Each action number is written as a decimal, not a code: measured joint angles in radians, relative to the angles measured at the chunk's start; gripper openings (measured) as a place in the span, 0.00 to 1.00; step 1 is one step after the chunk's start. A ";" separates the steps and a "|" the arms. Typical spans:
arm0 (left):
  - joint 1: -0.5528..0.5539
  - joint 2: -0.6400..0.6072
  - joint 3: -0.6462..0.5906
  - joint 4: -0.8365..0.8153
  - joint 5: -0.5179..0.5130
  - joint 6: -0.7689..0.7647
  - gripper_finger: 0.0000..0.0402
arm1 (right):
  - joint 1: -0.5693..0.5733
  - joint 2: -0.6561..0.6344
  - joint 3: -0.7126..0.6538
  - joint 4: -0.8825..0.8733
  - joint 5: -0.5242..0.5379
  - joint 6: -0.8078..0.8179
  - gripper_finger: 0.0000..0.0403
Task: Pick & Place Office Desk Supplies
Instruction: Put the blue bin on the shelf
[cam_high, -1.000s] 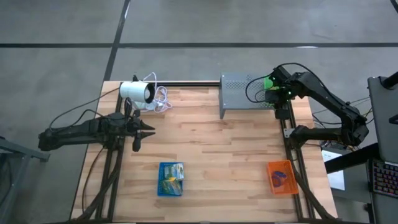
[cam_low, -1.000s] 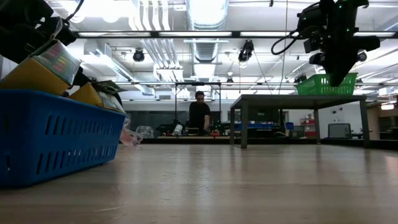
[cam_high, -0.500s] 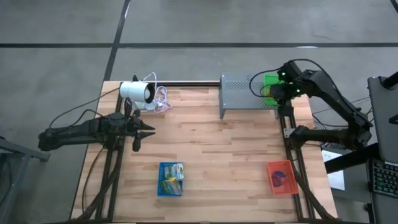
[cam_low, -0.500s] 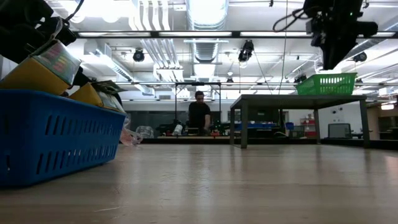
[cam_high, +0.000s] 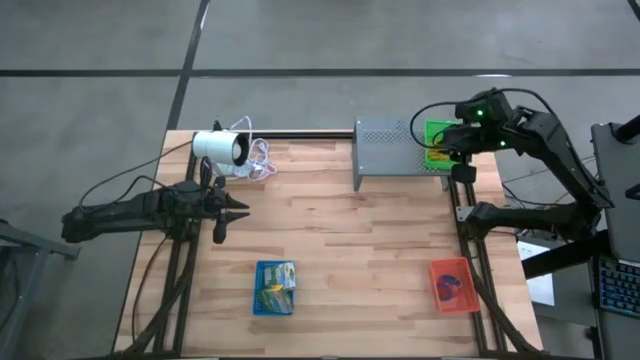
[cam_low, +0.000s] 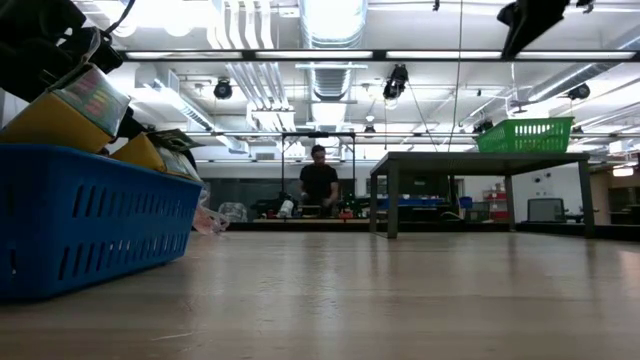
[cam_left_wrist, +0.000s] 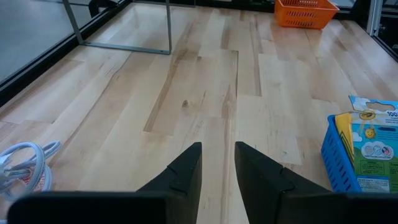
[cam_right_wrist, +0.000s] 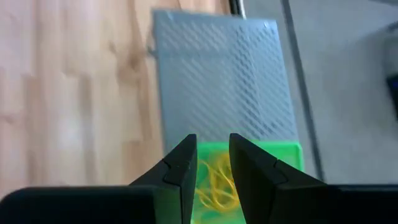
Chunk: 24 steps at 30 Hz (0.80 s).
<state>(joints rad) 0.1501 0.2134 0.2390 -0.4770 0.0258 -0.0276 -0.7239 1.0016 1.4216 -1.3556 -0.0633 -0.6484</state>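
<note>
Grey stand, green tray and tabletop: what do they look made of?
Grey stand: looks like sheet metal, matte grey, with a fine perforated pattern across its top.
Green tray: probably moulded plastic, bright and slightly glossy, with slotted lattice walls.
Tabletop: wood, likely butcher-block, with pale planks showing grain and seams under a smooth satin finish.

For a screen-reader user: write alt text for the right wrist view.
The right gripper, its two dark fingers apart with nothing between them, hangs above a green tray holding yellow rubber bands. The tray sits on a grey perforated metal stand, with the wooden table beside it.
</note>
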 joint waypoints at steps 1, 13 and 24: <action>0.000 0.000 0.000 0.000 0.000 0.000 0.25 | 0.005 0.000 0.008 0.000 -0.021 0.017 0.23; 0.000 0.000 0.000 0.000 0.000 0.000 0.25 | 0.013 -0.007 0.037 0.009 -0.347 0.073 0.21; 0.000 0.000 0.000 0.000 0.000 0.000 0.25 | 0.079 -0.037 -0.061 0.255 -0.694 0.276 0.20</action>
<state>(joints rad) 0.1501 0.2138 0.2390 -0.4767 0.0261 -0.0273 -0.6453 0.9644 1.3608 -1.1001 -0.7573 -0.3725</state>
